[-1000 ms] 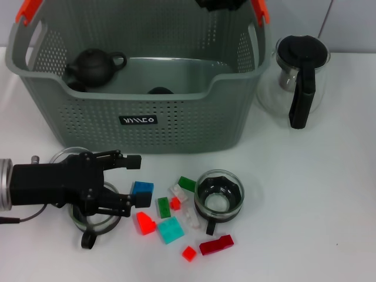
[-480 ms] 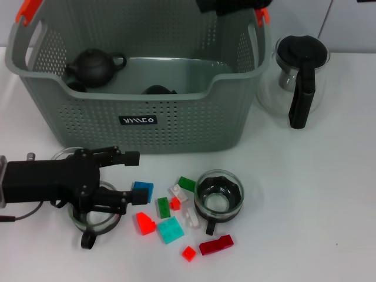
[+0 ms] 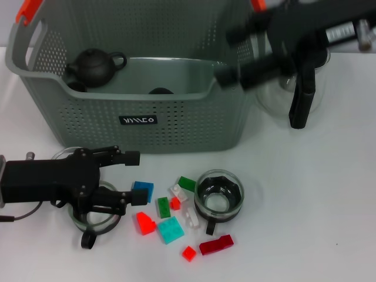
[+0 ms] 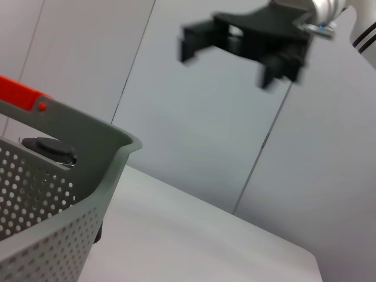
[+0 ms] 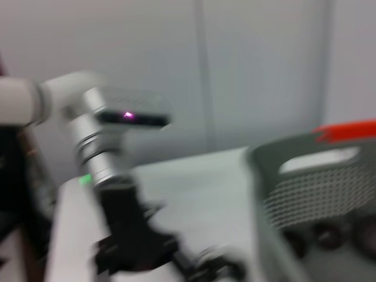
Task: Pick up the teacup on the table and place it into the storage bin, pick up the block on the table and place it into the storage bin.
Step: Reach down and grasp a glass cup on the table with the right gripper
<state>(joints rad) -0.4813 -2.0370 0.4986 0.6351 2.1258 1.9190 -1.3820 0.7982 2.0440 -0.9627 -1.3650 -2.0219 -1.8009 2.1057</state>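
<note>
Near left on the table (image 3: 329, 194), left gripper (image 3: 134, 177) spread beside blue block (image 3: 143, 189); teacup (image 3: 218, 194) right of the blocks. Over storage bin (image 3: 141, 120) far right corner, right gripper (image 3: 235, 53) spread, empty.

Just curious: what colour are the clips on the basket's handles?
Orange handle clips on the grey perforated storage bin; clearest in the head view.

The left gripper (image 3: 134, 176) is held low at the near left, its black arm stretched level and its fingers spread apart. The right gripper (image 3: 232, 53) is raised at the far right, fingers parted, nothing held.
</note>
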